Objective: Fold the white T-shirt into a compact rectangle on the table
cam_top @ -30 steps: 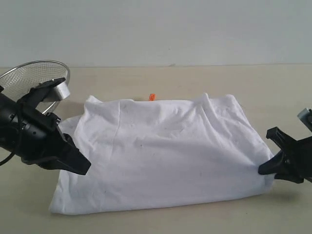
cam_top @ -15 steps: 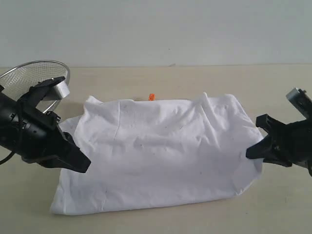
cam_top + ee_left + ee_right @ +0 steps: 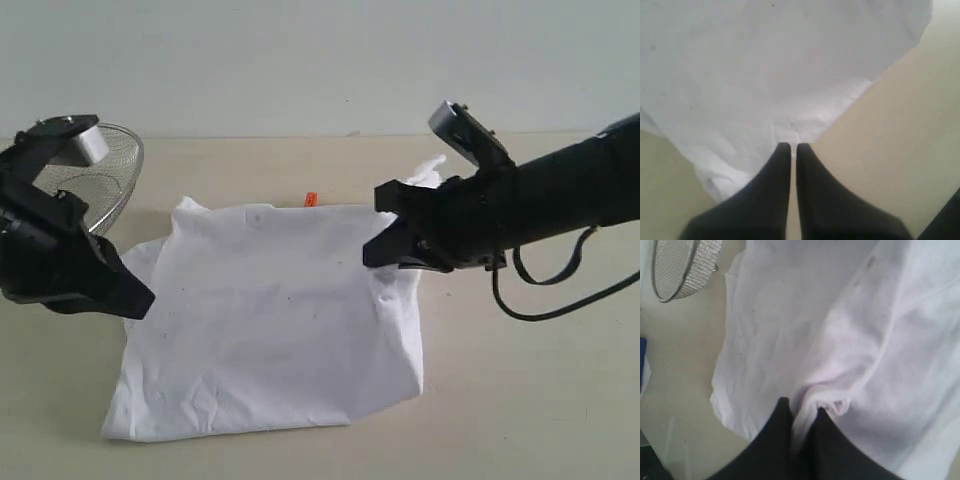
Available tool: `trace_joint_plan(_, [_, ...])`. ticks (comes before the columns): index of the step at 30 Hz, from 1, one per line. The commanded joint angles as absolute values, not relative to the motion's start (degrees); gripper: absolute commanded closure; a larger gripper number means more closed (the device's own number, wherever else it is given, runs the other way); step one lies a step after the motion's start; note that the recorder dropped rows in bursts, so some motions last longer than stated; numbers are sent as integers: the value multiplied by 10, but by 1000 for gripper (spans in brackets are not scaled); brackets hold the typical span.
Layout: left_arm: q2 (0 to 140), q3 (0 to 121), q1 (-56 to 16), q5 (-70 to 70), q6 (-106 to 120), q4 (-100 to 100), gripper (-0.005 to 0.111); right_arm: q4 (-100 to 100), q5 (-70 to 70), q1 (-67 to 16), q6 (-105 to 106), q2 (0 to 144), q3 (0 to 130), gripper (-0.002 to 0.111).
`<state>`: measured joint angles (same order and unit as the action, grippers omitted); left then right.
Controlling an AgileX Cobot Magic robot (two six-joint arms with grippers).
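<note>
Between the right gripper's [image 3: 802, 412] black fingers [image 3: 772, 445], pressed tight together, we see a pinched ridge of the white T-shirt [image 3: 270, 330]. That gripper hangs above the shirt's right half, and the cloth it has raised droops from its tips. The side below it is not yet doubled over onto the rest of the garment. At the opposite side, the left gripper's [image 3: 791, 146] fingers [image 3: 772, 195] are closed too, their tips meeting right at the shirt's edge. We cannot tell whether any cloth is caught between them. Outward from both, the shirt lies rumpled in the middle of the pale beige table [image 3: 520, 400], no lettering showing, with a small orange tag [image 3: 311, 199] peeking out at its far edge. A wire-mesh strainer [image 3: 112, 165] stands on the table behind the left gripper, clear of the shirt.
</note>
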<state>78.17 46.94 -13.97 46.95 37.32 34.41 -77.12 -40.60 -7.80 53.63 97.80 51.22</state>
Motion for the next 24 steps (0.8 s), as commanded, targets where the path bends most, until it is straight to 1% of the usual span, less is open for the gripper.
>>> trace_joint_plan(1, [745,489,-139,489,294,259,102,-774,-376,-130,515,974,547,108])
trace_joint_plan(9, [679,504,-139,507,265,245,102,-777,-337,-243,496,1041,590,108])
trace_joint_plan(14, [671,504,-139,543,265,241,102,-798,-315,-298,495,1081,615,108])
trace_joint_plan(18, [671,504,-139,555,264,233,102,-804,-311,-329,486,1110,649,108])
trace_joint_plan(24, [671,504,-139,557,263,230,102,-804,-313,-355,470,1141,693,108])
